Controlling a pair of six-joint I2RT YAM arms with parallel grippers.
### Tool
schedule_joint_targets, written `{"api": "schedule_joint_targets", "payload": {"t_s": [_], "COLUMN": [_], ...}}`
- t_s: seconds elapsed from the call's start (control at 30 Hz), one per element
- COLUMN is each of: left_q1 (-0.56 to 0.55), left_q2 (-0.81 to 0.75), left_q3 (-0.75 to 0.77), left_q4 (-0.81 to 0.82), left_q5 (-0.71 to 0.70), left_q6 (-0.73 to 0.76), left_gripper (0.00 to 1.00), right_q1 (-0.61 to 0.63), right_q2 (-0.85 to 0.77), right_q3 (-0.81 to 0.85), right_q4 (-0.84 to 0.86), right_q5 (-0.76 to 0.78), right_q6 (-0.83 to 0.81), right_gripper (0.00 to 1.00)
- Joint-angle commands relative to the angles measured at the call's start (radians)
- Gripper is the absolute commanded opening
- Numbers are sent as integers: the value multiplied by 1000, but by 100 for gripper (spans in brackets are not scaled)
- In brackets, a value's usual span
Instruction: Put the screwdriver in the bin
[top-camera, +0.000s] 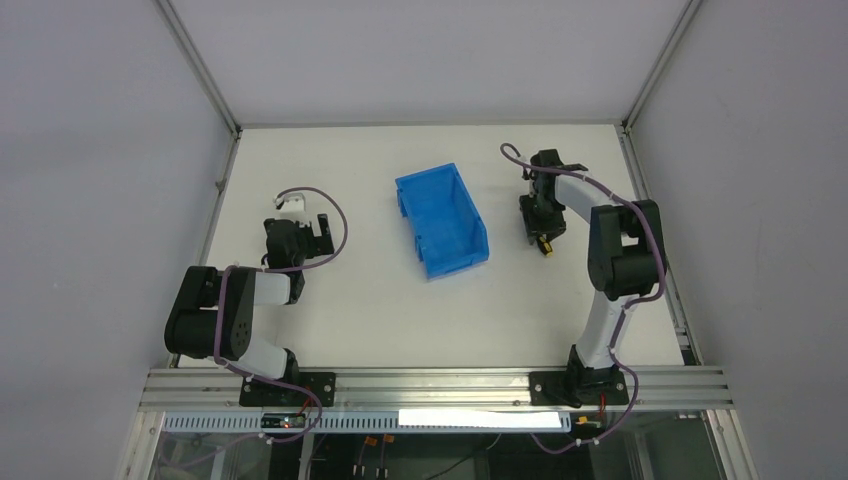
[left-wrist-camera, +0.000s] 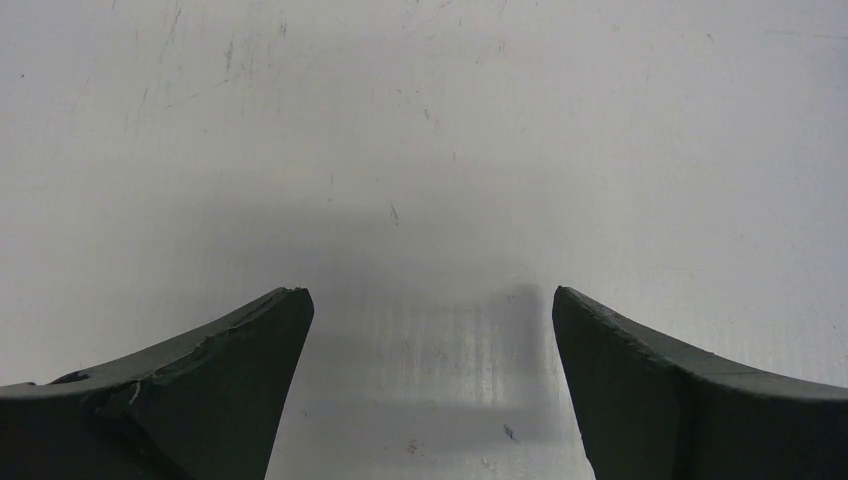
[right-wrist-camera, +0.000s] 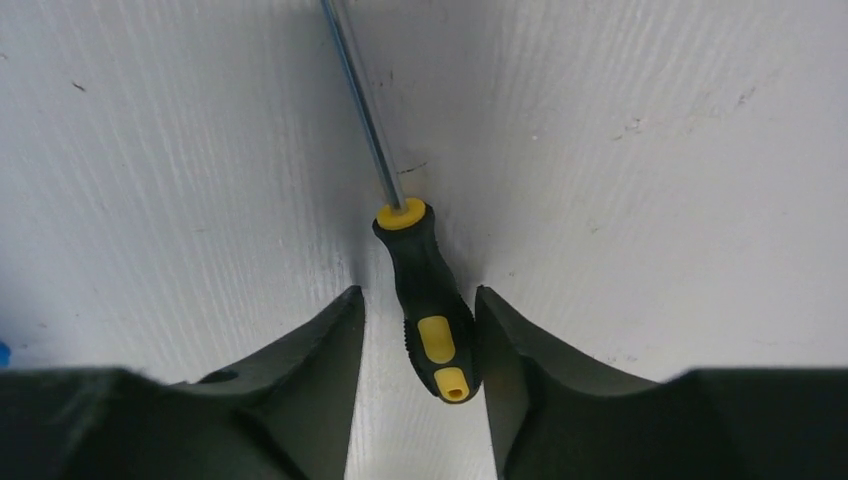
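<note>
The screwdriver (right-wrist-camera: 425, 300) has a black and yellow handle and a thin metal shaft, and it lies on the white table. In the top view it (top-camera: 544, 246) lies right of the blue bin (top-camera: 440, 222). My right gripper (right-wrist-camera: 418, 292) is down over the handle with its jaws open on either side. The right finger (right-wrist-camera: 510, 340) touches the handle and the left finger (right-wrist-camera: 320, 350) stands a little apart from it. In the top view my right gripper (top-camera: 540, 232) is right of the bin. My left gripper (left-wrist-camera: 430, 295) is open and empty over bare table, far left of the bin in the top view (top-camera: 292, 218).
The bin stands open-topped at the table's middle, turned at an angle, with nothing showing inside. Metal frame posts (top-camera: 200, 70) and grey walls bound the table on the left, right and back. A rail (top-camera: 430, 385) runs along the near edge.
</note>
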Motion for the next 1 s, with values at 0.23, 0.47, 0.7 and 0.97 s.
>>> {"api": "schedule_joint_targets", "payload": {"t_s": [0.23,0.47,0.7,0.97], "left_q1": [7,8,8,8], "left_q2": [-1,-1,-1,-2], "left_q3": [20,21,20,20], "left_q4": [40,40,39,39], "left_q5": [20,20,20,20], "left_q6": [-6,-6,-6,-6], "left_gripper": [100,100,100,100], "right_q1": [-9,-1,20,197], "right_q2": [16,-125,-221,-146], "right_q3": [8,113,357,708], "right_q4": [-5,-121,-313,-460], "right_q5": [-72,-88,-17,38], "right_q6": [-40,-6,90,160], "right_gripper": [0,0,0,0]}}
